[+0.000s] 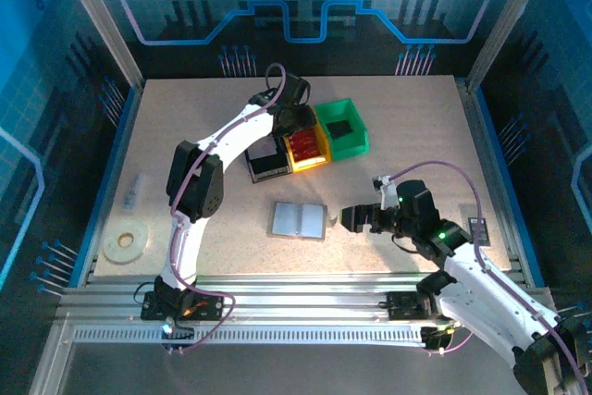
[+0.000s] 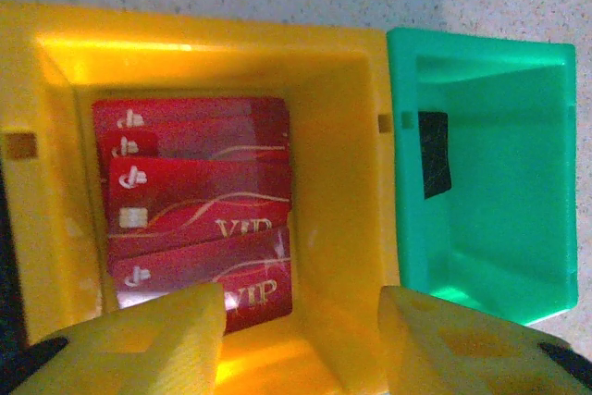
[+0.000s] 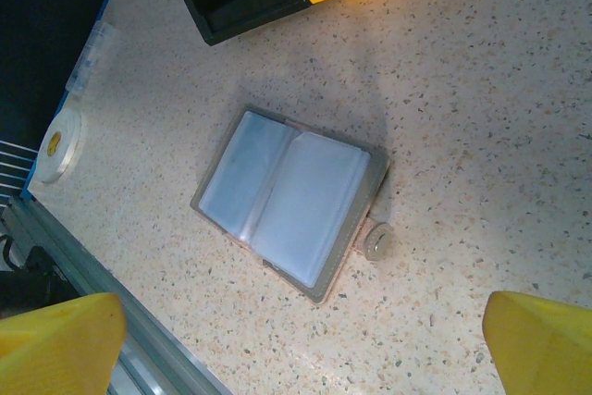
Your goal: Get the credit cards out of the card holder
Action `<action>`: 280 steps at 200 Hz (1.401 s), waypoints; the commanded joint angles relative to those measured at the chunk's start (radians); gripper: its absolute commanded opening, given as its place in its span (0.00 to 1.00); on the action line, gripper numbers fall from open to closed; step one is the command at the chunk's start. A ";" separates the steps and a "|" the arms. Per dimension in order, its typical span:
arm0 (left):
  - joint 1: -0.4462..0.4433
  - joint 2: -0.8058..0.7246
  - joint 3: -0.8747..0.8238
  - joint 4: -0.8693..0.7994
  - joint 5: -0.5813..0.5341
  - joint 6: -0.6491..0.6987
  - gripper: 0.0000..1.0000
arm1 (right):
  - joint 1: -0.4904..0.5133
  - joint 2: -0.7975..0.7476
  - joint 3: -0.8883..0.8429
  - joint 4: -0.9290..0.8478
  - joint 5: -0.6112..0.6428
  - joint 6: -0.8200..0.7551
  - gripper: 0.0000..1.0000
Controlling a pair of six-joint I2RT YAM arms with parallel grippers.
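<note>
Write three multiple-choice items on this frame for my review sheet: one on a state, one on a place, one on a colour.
1. The card holder is: A) folded shut B) lying open C) standing on edge.
2. The red cards lie in: A) the card holder B) the black bin C) the yellow bin.
3. The container holding the black block is: A) green B) blue C) white.
B, its halves lie spread flat; C, yellow walls surround them; A, its walls are green.
</note>
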 commanded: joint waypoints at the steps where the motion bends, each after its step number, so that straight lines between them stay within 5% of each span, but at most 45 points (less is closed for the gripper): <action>1: 0.014 -0.028 0.058 -0.076 -0.029 0.056 0.52 | -0.015 0.000 0.040 -0.064 0.025 -0.019 1.00; 37: 0.014 -0.186 -0.033 -0.033 -0.044 0.205 0.76 | -0.042 0.038 0.136 -0.122 0.111 -0.069 1.00; 54: 0.015 -0.311 -0.152 0.023 -0.055 0.258 0.99 | -0.060 0.079 0.174 -0.122 0.153 -0.080 1.00; 117: 0.015 -0.878 -0.744 0.275 -0.210 0.395 0.99 | -0.194 0.116 0.193 0.017 0.386 -0.136 1.00; 154: 0.022 -1.150 -1.092 0.455 -0.326 0.426 0.99 | -0.197 0.028 0.011 0.427 0.686 -0.372 1.00; 181: 0.047 -1.202 -1.168 0.430 -0.405 0.454 1.00 | -0.226 0.127 -0.058 0.690 0.824 -0.511 1.00; 242: 0.132 -1.164 -1.342 0.569 -0.416 0.500 0.99 | -0.353 0.461 -0.111 1.050 0.791 -0.492 1.00; 260: 0.158 -1.139 -1.405 0.660 -0.460 0.547 0.99 | -0.392 0.516 -0.083 0.977 0.722 -0.440 1.00; 280: 0.215 -1.120 -1.437 0.730 -0.385 0.542 0.99 | -0.420 0.591 -0.090 1.044 0.632 -0.444 1.00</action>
